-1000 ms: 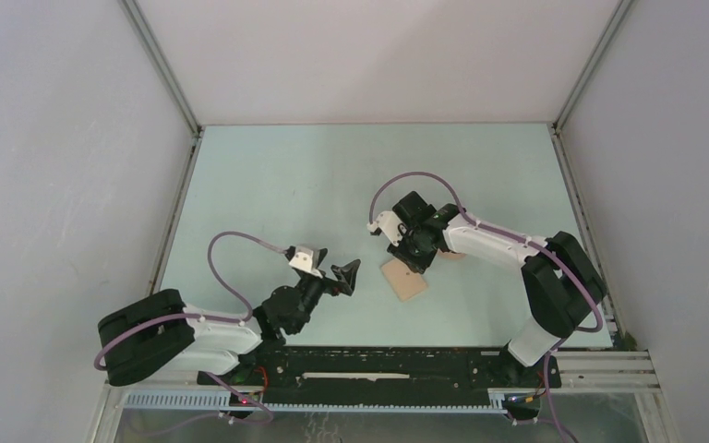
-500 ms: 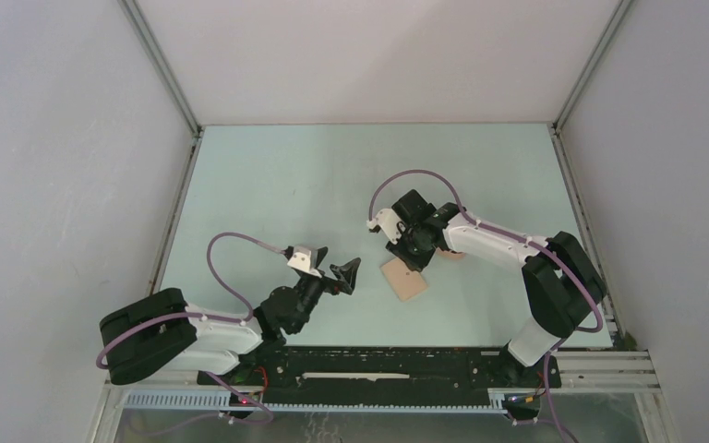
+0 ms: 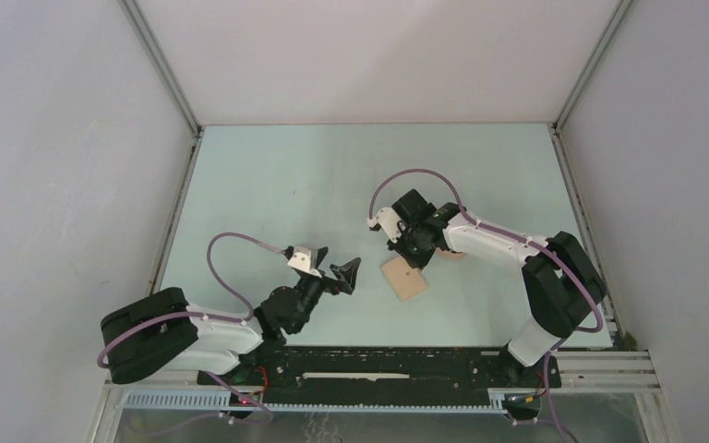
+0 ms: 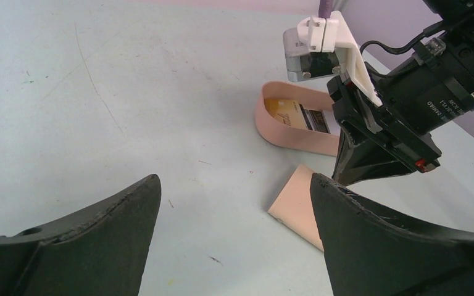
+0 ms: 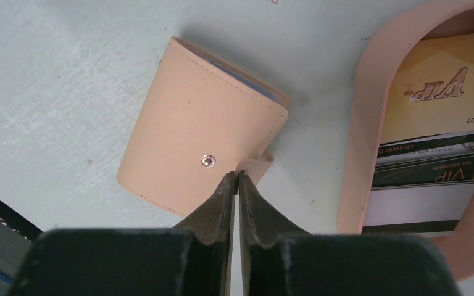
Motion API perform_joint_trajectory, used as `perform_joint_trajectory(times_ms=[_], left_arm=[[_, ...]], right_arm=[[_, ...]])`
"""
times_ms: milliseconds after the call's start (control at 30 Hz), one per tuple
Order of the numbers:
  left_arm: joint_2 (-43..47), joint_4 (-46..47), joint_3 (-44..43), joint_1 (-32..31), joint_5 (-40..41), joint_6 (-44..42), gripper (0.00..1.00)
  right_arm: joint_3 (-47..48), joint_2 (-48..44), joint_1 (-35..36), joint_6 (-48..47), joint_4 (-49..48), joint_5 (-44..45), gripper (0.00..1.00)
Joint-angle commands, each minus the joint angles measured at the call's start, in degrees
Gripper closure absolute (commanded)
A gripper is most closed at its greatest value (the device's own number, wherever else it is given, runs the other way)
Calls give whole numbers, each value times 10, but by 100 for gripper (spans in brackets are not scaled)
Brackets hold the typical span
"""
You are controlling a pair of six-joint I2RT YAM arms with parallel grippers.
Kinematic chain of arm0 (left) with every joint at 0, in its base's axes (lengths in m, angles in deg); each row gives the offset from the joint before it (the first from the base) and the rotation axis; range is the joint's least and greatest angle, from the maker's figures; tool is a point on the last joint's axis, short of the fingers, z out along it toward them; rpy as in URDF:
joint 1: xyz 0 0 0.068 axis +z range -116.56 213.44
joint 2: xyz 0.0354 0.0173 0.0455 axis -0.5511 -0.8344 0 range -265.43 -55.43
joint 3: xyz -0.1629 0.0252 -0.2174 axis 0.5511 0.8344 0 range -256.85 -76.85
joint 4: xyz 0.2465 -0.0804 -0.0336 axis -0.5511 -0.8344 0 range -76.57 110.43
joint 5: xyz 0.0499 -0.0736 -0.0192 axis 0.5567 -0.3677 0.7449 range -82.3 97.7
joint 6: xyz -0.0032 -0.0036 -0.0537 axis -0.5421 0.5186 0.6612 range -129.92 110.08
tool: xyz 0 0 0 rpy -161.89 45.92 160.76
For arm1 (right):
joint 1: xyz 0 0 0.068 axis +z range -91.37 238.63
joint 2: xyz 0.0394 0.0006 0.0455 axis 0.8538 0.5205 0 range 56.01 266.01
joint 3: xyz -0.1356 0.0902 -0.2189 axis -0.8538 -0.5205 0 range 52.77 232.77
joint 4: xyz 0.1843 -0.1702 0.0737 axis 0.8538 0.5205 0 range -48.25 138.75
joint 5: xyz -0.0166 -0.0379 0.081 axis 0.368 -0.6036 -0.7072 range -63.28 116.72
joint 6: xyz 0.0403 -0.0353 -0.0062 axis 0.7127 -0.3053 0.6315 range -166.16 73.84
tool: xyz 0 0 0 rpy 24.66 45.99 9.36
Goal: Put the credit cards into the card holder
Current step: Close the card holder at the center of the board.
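**A:** Status. The card holder [image 5: 197,135] lies folded shut on the table [image 4: 129,92], just beside the peach oval tray [image 5: 361,123] and not touching it. The credit cards [image 5: 429,160] are all in the tray, overlapping, with a gold VIP card [image 5: 438,98] at the far end. None is in the holder yet.

**B:** Right gripper [image 5: 239,177]?

**A:** It is low over the holder's far right edge, with the fingers drawn in to a thin slit. The end of the snap tab [image 5: 256,163] sits right at the tips and looks pinched. How deep the bite goes is hidden by the fingers.

**B:** Left gripper [image 4: 234,180]?

**A:** Spread wide, holding nothing, near the holder on the side away from the tray.

**B:** So the step in hand is opening the flap by its loose tab.

**A:** That's my judgement. The bite should sit on the tab only, not on the cover under it. I'd peel up along the tab's length, not sideways.

**B:** Risk?

**A:** The holder is light and unrestrained, so a pull would probably drag or lift the whole thing. I'd have the left gripper press down on the cover near the fold before pulling. Keep the pull slow, because a thin tab slips easily.
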Motion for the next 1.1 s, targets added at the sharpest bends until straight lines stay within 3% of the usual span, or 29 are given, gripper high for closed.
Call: perform_joint_trajectory(times_ms=[0,100,200,600,867,1067], left_arm=[[-3,29,11,4,-1,-12,5],[-8,30,8,4,-14,-12,6],[-26,30,-2,4,-45,-12,9],[-141,23,-68,4,-110,70,42],[-263,73,-119,4,-204,146,43],[-282,34,-143,4,-190,153,51]], right_arm=[[20,-1,0,8,-15,9,92],[21,-3,0,8,-14,10,100],[21,-6,-3,7,-14,3,100],[20,-15,-25,0,-4,-84,100],[18,-15,-35,-2,-1,-105,100],[19,0,-36,-2,7,-120,100]])
